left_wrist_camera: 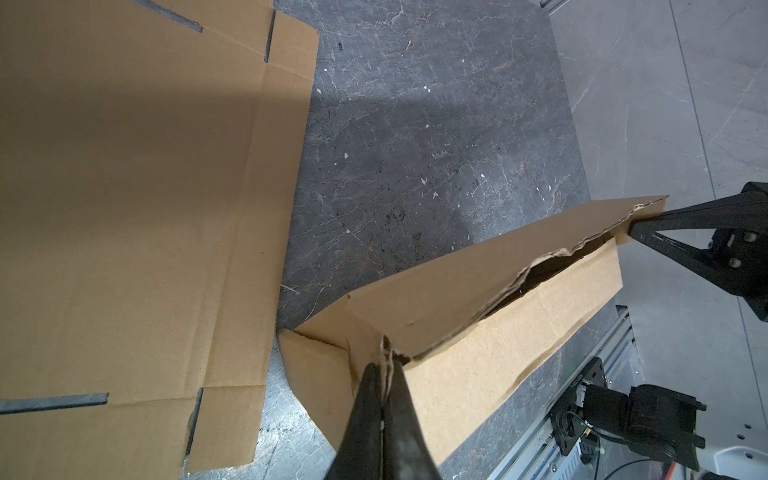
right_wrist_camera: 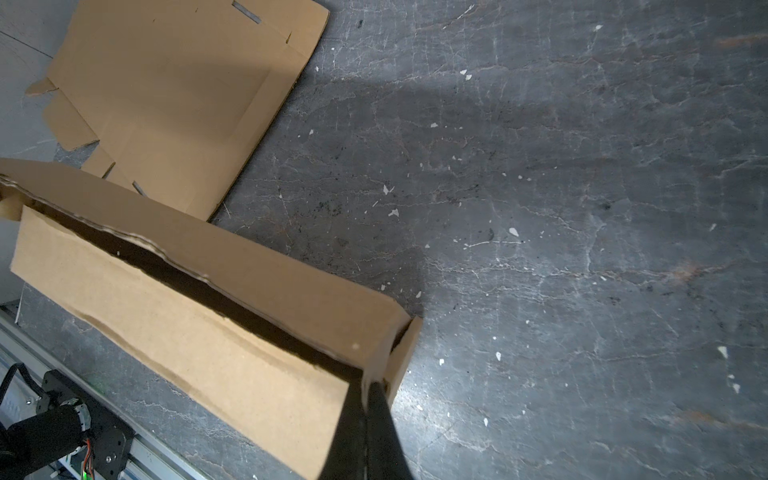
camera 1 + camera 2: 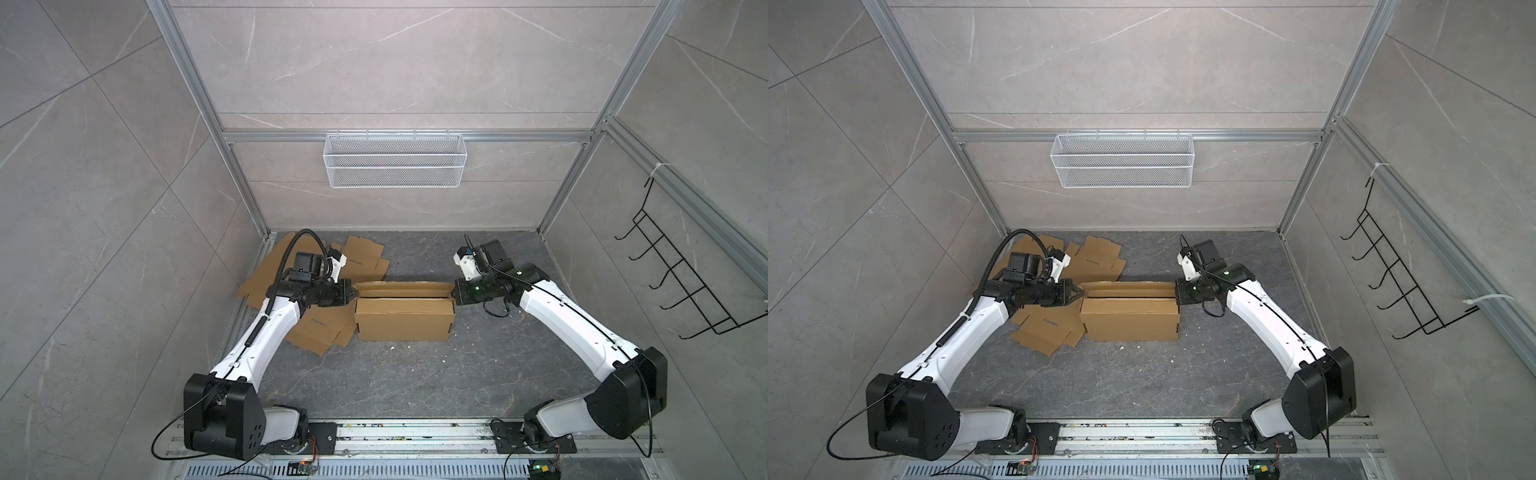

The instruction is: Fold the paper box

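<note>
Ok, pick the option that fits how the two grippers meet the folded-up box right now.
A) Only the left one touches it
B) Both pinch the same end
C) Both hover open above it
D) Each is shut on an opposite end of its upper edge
D: the left gripper is pinched shut on cardboard at one end of the paper box, and the right gripper is shut on the corner at the opposite end.

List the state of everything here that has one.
paper box, formed, top seam gaping
left gripper, jaws shut on paper box's flap corner
right gripper, jaws shut on its opposite corner
cardboard blanks, unfolded, lying flat, overlapping
wire basket, hanging on rail, empty
</note>
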Robot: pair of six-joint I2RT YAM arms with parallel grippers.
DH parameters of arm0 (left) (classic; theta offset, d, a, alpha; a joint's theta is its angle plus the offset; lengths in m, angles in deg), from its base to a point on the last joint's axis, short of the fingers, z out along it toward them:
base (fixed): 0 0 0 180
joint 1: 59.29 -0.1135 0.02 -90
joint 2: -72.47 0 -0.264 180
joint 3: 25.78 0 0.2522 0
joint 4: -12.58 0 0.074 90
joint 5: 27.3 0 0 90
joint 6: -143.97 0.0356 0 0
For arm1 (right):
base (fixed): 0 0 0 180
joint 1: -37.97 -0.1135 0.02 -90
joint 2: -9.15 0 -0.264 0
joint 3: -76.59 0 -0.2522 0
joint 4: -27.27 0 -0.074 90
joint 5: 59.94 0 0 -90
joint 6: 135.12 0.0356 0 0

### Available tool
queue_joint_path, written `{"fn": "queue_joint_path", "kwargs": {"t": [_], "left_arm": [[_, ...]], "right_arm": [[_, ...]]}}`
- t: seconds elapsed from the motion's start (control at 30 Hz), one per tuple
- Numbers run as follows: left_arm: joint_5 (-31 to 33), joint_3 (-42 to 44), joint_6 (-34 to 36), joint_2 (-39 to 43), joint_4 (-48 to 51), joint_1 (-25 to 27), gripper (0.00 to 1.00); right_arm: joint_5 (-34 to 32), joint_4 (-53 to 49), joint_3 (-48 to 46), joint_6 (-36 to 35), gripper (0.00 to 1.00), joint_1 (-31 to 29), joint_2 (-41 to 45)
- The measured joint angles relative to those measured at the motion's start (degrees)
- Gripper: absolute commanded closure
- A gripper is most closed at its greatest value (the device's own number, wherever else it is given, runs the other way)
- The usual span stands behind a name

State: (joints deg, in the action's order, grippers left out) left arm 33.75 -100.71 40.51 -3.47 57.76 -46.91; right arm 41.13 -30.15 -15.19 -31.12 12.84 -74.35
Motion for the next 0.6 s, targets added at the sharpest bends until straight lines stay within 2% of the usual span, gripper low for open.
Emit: {"fn": "queue_joint_path", "kwargs": {"t": [0.43,0.6], "left_arm": [[-0.11,1.25,0.39,1.09,-0.68,0.00,0.97],[-0.02,-1.29,-0.02,-0.02,2.95,0.09,0.96]], "right_arm": [[-0.17,0.48,-0.33,0.00,1.00,0.00,0.00],[-0.17,0.61,-0.33,0.00,1.00,0.00,0.00]]}}
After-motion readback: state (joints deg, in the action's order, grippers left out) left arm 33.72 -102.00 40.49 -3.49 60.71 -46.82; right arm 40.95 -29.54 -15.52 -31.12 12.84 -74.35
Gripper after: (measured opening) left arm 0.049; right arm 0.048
